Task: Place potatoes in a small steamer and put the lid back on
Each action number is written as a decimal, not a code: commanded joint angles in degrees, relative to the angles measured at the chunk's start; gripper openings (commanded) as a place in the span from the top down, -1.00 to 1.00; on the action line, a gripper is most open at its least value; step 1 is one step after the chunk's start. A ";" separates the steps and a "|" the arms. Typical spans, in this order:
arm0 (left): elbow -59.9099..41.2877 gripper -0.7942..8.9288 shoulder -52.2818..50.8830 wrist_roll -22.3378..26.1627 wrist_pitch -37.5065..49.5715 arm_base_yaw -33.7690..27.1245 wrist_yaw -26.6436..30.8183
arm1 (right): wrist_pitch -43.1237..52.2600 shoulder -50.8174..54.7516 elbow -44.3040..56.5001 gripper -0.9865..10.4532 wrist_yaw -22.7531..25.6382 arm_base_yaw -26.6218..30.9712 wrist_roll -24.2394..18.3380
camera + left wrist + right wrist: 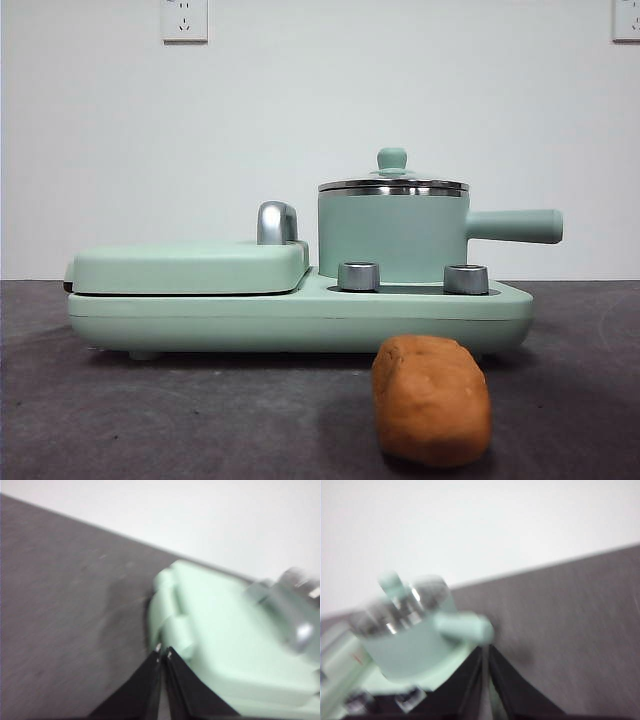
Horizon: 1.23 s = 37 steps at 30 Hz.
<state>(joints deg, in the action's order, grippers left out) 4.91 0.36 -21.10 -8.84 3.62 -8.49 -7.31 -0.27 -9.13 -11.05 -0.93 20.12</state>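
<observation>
1. The potato [431, 400] lies on the tabletop [200, 420], lower right of the front view.
2. The lid [392, 183] sits on the small steamer [392, 235], centre right.
3. The left end effector [163, 651] and right end effector [485, 649] are both pinched together; reaching for the knob like that risks nudging the lid off.

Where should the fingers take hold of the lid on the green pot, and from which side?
Probably the small mint-green knob on top of the lid, approached from straight above. The lid lies flat on the small steamer, its steel rim flush with the pot's rim, so the knob is the only raised part that offers a hold.
</observation>
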 commanded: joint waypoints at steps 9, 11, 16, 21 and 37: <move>17.27 0.80 5.55 -4.11 0.44 1.84 -7.28 | -7.93 -7.56 -17.99 0.80 -10.29 -0.09 6.64; 20.74 0.80 8.28 -4.11 -0.94 1.90 -9.35 | -10.69 -9.75 -21.29 0.80 -11.69 -0.09 6.51; 29.31 0.80 16.57 -4.07 -5.07 2.03 -17.22 | -16.81 -15.47 -28.39 0.80 -16.13 -0.09 5.79; 35.76 0.80 24.68 -4.07 -6.71 2.03 -26.10 | -24.26 -20.96 -34.51 0.80 -22.18 -0.09 1.22; 45.05 0.43 42.97 -2.27 -6.60 5.79 -33.20 | -35.04 -30.21 -42.01 0.77 -28.39 -0.09 -9.84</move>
<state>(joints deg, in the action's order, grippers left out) 48.62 42.63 -24.75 -16.08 9.10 -41.06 -42.68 -30.11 -49.98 -39.27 -0.93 11.73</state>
